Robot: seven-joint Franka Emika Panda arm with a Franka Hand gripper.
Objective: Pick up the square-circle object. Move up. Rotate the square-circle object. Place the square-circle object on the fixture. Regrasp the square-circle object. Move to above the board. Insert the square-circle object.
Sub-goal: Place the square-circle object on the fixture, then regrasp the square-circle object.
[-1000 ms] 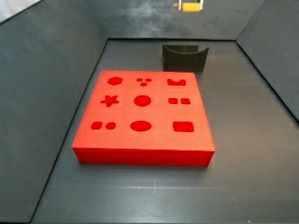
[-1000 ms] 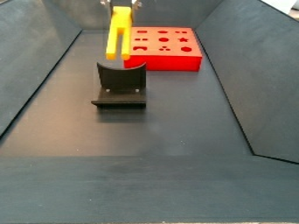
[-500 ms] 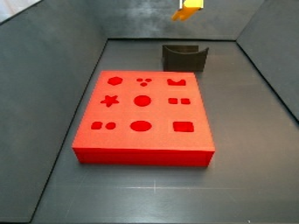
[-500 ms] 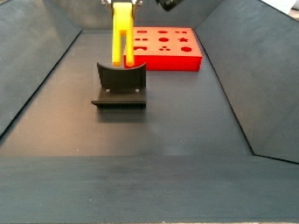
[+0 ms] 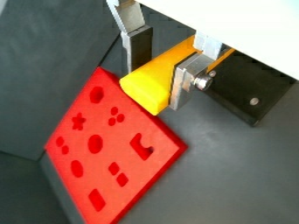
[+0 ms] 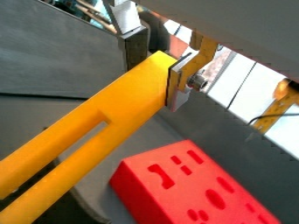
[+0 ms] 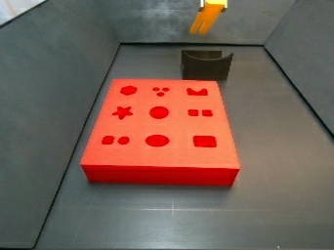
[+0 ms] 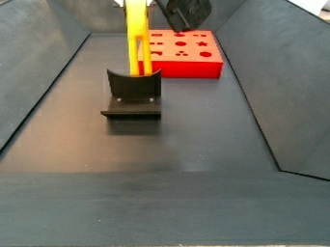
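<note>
1. Board (image 7: 159,131), red and flat with shaped cut-outs, lies on the dark floor.
2. Fixture (image 8: 131,93) stands apart from the board, beyond its far end in a side view.
3. Square-circle object (image 8: 135,37) hangs at a slant above the fixture.
4. Gripper (image 5: 156,64) is clamped on the square-circle object, one silver finger (image 6: 181,80) on each side.

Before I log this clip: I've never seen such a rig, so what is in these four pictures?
It is one robot arm with a two-finger gripper. Two cameras sit on its wrist and look along the fingers; two more stand beside the work floor. On the floor lie a red board with shaped cut-outs and a small dark fixture. The gripper is shut on a yellow bar, held above the fixture in both side views. Its lower end looks close to the notch; contact cannot be told.
</note>
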